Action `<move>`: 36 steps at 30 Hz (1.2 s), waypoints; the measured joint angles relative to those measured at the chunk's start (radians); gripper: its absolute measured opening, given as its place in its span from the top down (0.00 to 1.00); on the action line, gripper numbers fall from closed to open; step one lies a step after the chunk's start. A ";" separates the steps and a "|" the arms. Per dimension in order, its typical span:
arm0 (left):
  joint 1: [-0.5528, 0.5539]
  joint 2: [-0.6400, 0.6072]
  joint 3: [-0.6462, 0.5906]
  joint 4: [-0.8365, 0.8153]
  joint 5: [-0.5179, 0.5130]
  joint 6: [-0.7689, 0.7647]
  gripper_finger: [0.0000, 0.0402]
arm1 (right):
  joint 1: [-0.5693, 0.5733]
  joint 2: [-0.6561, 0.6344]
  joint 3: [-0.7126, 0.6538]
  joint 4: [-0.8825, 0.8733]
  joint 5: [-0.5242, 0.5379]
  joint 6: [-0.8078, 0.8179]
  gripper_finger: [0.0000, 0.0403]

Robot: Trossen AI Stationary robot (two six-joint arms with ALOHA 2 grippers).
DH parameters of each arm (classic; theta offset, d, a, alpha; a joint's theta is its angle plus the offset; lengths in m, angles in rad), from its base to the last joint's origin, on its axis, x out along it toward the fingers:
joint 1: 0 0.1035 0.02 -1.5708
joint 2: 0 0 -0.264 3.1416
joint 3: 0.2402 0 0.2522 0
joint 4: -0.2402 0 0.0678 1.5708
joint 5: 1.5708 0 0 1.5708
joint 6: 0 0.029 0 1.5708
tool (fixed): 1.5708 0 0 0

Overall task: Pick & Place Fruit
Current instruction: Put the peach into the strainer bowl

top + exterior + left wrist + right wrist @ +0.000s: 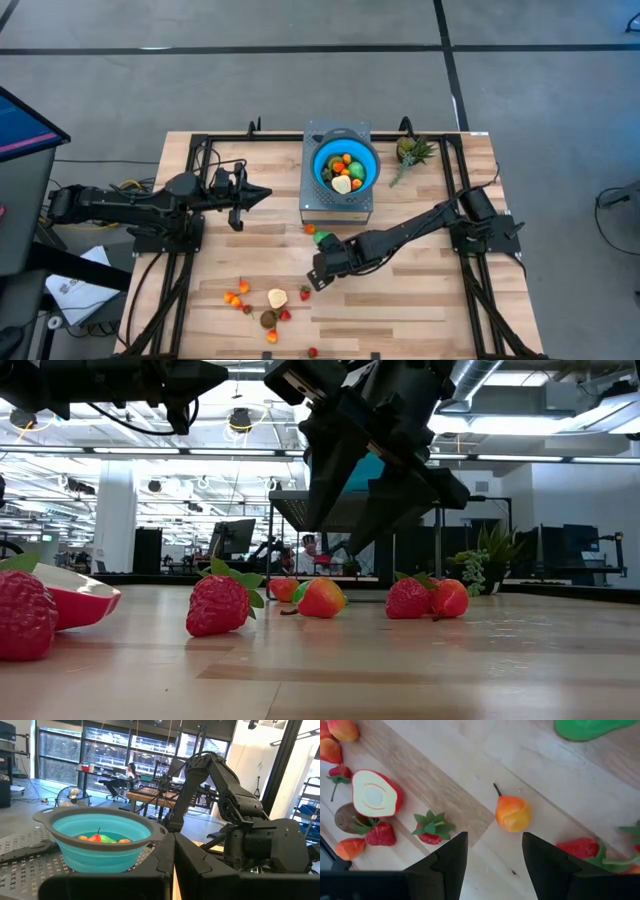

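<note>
Small toy fruits lie scattered on the wooden table's near part: an orange-yellow fruit (pixel 512 813), a strawberry (pixel 431 831), a red half apple (pixel 375 794) and others (pixel 240 297). My right gripper (pixel 495 840) hangs open just above the table, slanting down, with the orange-yellow fruit ahead of the gap between its fingers and nothing between them. The blue bowl (pixel 345 168) holds several fruits and stands on a grey perforated stand (pixel 337 205) at the table's far middle. My left gripper (pixel 262 195) waits shut at the left, level, raised above the table, pointing toward the bowl (pixel 102 840).
A green fruit (pixel 325 239) lies near the stand's front, close to my right arm. A spiky green-leaved piece (pixel 412 152) sits right of the bowl. Black frame rails (pixel 190 200) run along the table's left and right sides. Bare wood lies between the two fruit clusters.
</note>
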State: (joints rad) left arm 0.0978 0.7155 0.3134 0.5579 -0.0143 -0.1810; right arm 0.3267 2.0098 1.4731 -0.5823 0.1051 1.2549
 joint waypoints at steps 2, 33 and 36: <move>0.000 0.000 0.000 0.000 0.000 0.000 1.00 | 0.001 0.000 0.000 0.000 0.000 0.000 0.55; 0.000 0.000 0.000 -0.002 0.000 0.008 1.00 | 0.042 0.000 0.000 -0.013 -0.056 0.227 0.70; 0.000 0.000 0.000 -0.002 0.000 0.008 1.00 | 0.062 0.000 0.000 -0.023 -0.056 0.274 0.71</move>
State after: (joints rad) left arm 0.0975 0.7155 0.3134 0.5564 -0.0139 -0.1726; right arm 0.3891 2.0101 1.4727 -0.6056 0.0495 1.5286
